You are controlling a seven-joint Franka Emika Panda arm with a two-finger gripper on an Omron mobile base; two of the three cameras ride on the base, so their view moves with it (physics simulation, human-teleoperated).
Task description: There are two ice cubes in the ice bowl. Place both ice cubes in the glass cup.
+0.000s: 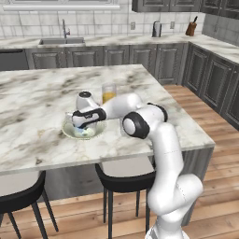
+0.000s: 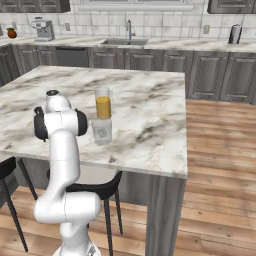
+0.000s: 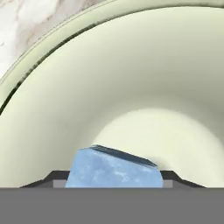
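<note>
My end effector (image 1: pixel 84 132) sits low inside the ice bowl (image 1: pixel 70 132) on the marble island counter (image 1: pixel 32 98), wood floor (image 1: pixel 210 154) below. The hand view shows its fingertips closed against an ice cube (image 3: pixel 114 170); the right base view shows the glass cup (image 2: pixel 102 130) before the juice glass (image 2: pixel 103 102).

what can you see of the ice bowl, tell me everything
The ice bowl is wide, shallow and round, smooth pale greenish-cream with a darker rim, like glazed ceramic. It sits upright on the marble island counter, near its front edge. The gripper reaches down inside it, fingertips either side of a pale-blue ice cube on the bowl's floor.
</note>
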